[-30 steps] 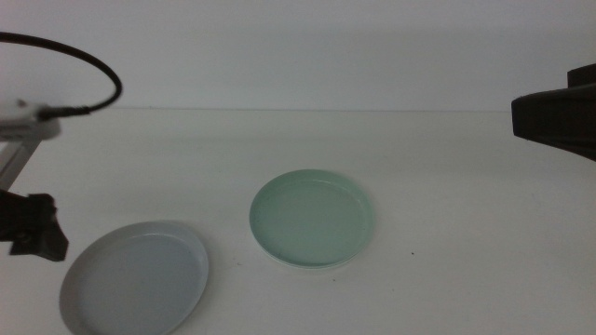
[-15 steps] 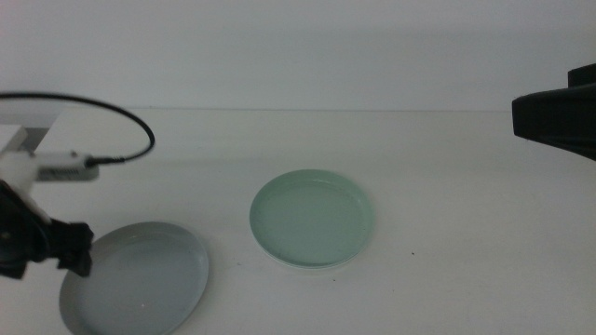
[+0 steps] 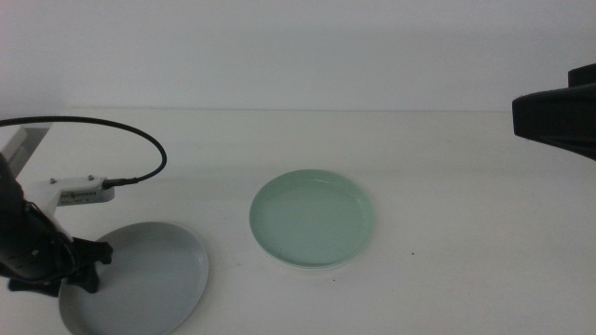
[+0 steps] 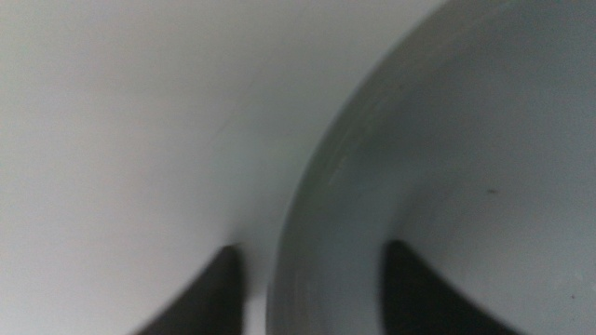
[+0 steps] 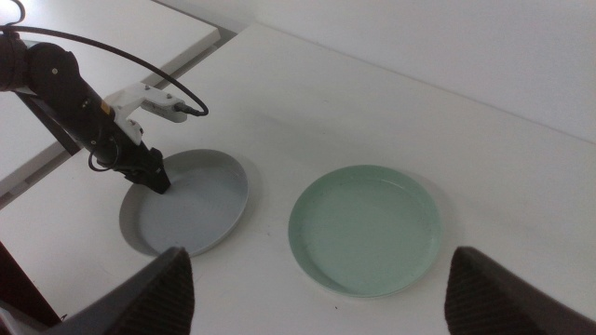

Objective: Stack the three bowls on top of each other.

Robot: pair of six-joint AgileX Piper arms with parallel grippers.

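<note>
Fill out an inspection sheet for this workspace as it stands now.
Surface: white table, bare around the dishes.
Job's things: grey-blue bowl near left; mint green bowl at centre, directly on the table; the two apart.
Clutter: nothing seen.
Grippers: left claw open, straddling the grey-blue bowl's rim; right claw open, raised above the table.
Cables: black cable looping over the left arm.
Surroundings: plain pale wall.

Grey-blue bowl (image 3: 135, 279) left of mint bowl (image 3: 313, 220), apart.

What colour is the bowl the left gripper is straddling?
Pale grey-blue bowl; the left gripper straddles its rim. Clearest in the right wrist view.
</note>
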